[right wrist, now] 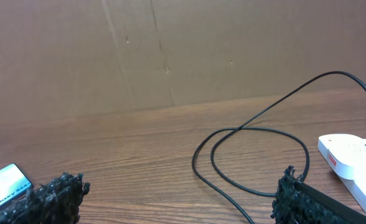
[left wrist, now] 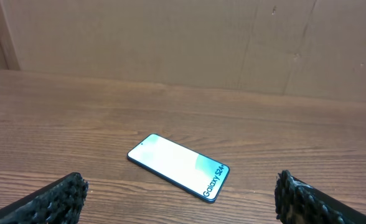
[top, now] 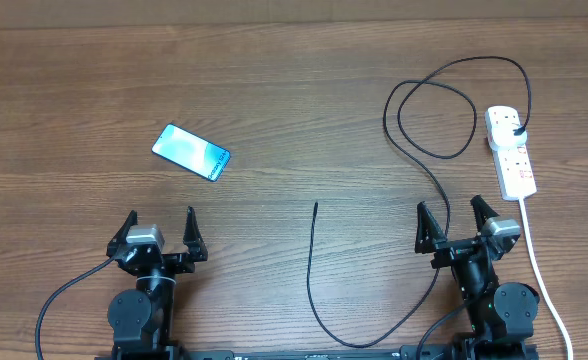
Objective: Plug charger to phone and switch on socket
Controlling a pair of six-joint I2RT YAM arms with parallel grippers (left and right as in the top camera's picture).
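Phone (top: pixel 191 152) at one o'clock from spread left jaws; charger tip (top: pixel 316 205) at nine o'clock from spread right jaws.

This looks like a robotics lab bench set up for trials, not a home or an office. Two small robot arms, the left arm (top: pixel 139 300) and the right arm (top: pixel 499 295), are mounted side by side at the near edge of a wood-grain worktop (top: pixel 274 90). Both wrist views show a plain brown board wall (left wrist: pixel 170 37), seamed and lightly scuffed, closing off the far side of the worktop like a makeshift enclosure. The objects are laid out sparsely, as for a test: a Galaxy S24+ phone (left wrist: pixel 178 167), a white power strip (top: pixel 510 150) and a black charger cable (top: pixel 311 250) lie on the wood, with the phone well apart from the other two.
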